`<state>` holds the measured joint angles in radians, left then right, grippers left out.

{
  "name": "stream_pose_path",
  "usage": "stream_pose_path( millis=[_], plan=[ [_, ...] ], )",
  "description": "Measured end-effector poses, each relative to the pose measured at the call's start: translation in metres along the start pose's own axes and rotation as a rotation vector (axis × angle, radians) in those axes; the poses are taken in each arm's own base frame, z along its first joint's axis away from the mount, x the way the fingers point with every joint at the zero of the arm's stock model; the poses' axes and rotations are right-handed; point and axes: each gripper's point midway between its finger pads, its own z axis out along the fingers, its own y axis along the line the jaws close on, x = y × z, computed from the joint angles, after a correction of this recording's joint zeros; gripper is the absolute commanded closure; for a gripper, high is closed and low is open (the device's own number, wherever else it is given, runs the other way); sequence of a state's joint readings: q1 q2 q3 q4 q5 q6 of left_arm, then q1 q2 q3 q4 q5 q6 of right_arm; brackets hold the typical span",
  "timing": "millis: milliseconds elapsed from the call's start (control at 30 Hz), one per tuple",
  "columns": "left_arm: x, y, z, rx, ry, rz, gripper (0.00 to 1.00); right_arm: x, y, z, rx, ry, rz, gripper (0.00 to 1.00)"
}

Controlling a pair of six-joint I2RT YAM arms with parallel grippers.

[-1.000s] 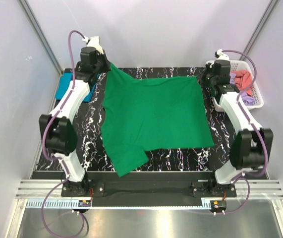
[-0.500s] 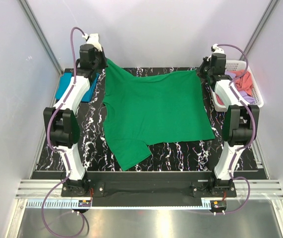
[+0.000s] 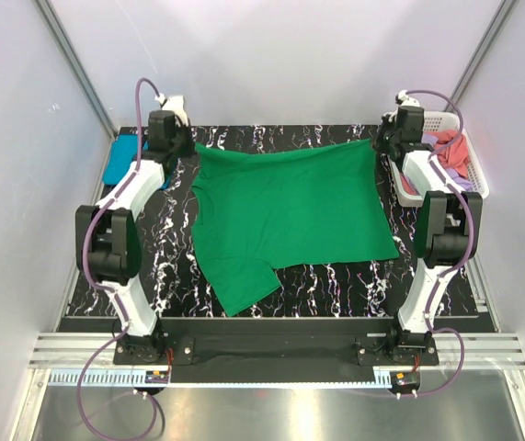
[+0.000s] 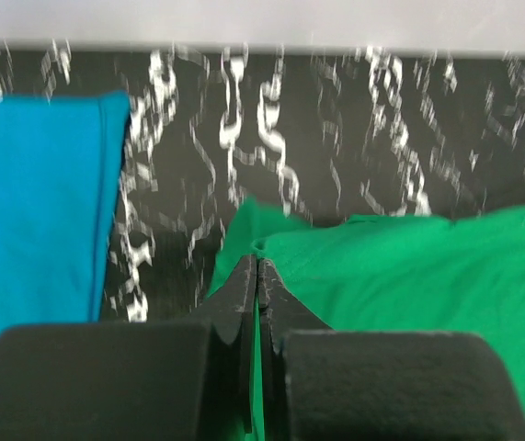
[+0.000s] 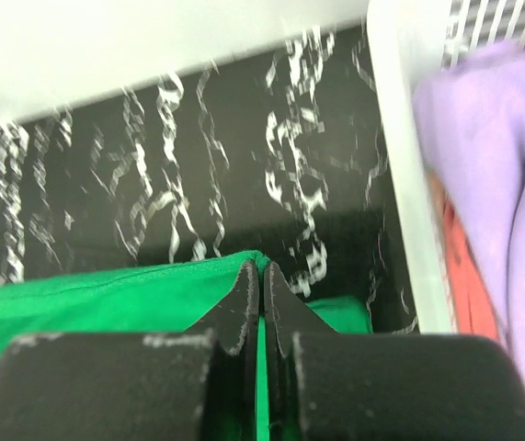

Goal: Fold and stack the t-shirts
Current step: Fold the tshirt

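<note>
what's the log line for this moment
green t-shirt: spread out | left jaws: shut on far-left corner | right jaws: shut on far-right corner | teal t-shirt: folded, far left

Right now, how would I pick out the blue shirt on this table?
Start at the black marbled table and go to its far left corner. There lies the teal-blue t-shirt, folded into a rectangle, unlike the green t-shirt spread open mid-table or the crumpled shirts in the white basket.

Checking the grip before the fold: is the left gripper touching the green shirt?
Touching. The left wrist view shows the left gripper shut on a corner of the green shirt, with cloth pinched between its fingertips.
</note>
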<state>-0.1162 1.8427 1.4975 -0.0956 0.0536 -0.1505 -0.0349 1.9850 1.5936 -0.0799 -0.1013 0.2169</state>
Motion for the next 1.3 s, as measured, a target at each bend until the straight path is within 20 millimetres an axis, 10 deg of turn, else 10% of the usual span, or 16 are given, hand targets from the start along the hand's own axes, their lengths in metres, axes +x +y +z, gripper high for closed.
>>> stream_pose_path(
  millis=[500,1000,1300],
  plan=[
    [0.036,-0.013,-0.037,0.045,0.052,-0.054,1.0,0.083,-0.027,-0.007,0.061,0.204,0.01,1.0],
    [0.087,-0.019,-0.083,0.056,0.181,-0.076,1.0,0.077,-0.027,-0.04,0.075,0.186,0.009,1.0],
    [0.119,-0.018,-0.095,0.06,0.264,-0.085,1.0,0.107,-0.034,-0.048,0.092,0.246,0.016,1.0]
  ],
)
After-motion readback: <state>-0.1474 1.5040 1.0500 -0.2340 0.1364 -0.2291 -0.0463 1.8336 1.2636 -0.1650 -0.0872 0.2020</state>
